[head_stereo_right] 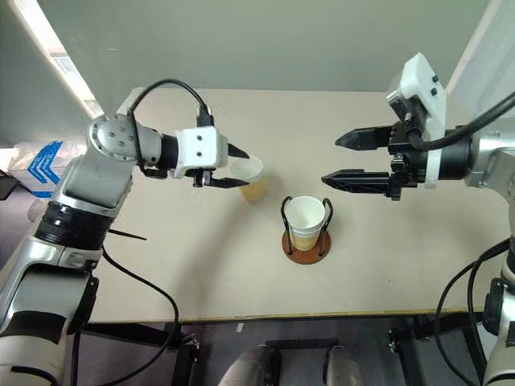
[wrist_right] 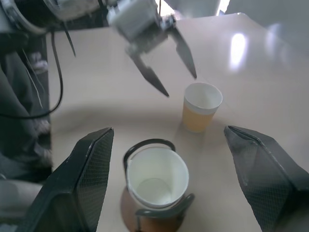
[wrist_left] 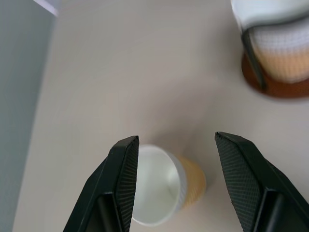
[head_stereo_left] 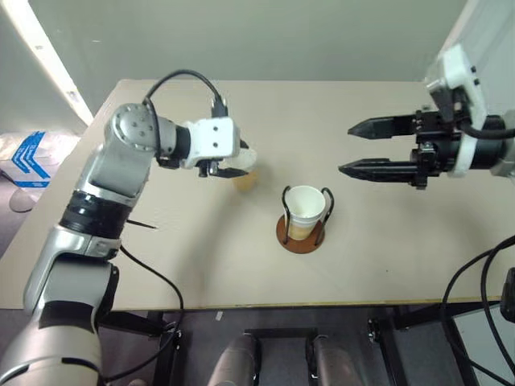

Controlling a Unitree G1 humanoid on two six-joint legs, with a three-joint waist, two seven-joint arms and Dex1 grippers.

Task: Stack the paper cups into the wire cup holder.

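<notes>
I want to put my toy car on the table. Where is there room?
The near strip of the table, between the wire cup holder and the front edge, is bare. So is the far strip by the wall. The middle is crowded: the left gripper hovers just short of a loose paper cup, and the open right gripper hangs above.

**Silver arms, white wrists, black fingers**

The left arm point(head_stereo_left: 113, 189) has grey-silver shells, a round shoulder-like joint cap with small screw holes, and a black band near the elbow. A white boxy wrist block sits behind the left gripper point(head_stereo_right: 235, 166), with a black cable looping over it. The right gripper point(head_stereo_left: 360, 148) has long, tapered black fingers with a woven texture, behind them a black body and a white housing.
</notes>
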